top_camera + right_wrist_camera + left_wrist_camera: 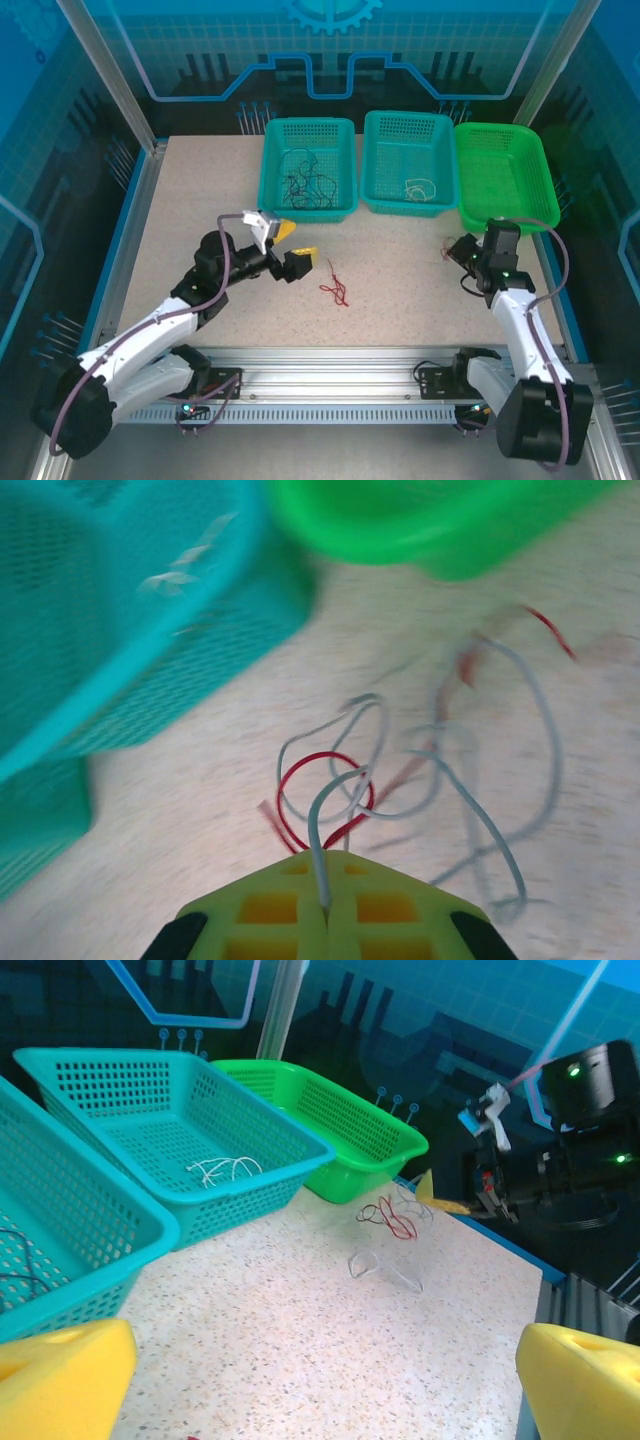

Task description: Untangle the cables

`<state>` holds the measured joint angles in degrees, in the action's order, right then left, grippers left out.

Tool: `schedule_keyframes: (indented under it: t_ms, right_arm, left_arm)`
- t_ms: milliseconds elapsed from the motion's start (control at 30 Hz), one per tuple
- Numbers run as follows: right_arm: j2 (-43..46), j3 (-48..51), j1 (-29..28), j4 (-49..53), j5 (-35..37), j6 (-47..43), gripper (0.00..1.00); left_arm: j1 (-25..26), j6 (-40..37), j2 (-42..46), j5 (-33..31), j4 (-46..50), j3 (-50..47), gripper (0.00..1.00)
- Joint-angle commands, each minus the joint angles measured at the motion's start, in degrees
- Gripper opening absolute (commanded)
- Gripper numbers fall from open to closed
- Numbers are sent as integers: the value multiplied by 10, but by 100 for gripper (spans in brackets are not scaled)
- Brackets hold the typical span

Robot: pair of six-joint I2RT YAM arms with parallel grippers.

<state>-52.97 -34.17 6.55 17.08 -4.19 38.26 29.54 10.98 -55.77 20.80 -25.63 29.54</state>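
The right gripper (327, 912), bottom centre, is clamped on a thin whitish-grey wire (318, 840) running upward into the red-and-grey wire tangle (400, 770) just above it. The left gripper (295, 241), jaws wide, is nearer the loose red cable (335, 291) mid-frame.

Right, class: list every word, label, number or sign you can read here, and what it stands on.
None can be read.
The back wall shows only a gear and line drawings, no letters.
The baskets carry no labels.
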Motion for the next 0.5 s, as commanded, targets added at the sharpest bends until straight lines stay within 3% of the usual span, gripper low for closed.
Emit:
schedule_keyframes:
  t_ms: [0, 267, 467]
  right_arm:
    - [25, -32, -61, -10, -121, -80, 0]
    - [-9, -80, -211, -7, -213, -134, 0]
    - [-23, -87, -262, -30, -251, -150, 0]
  left_arm:
    - [17, 45, -28, -8, -3, 46, 99]
    - [75, 150, -160, -46, -56, 94, 97]
    - [110, 198, -279, -82, -3, 171, 89]
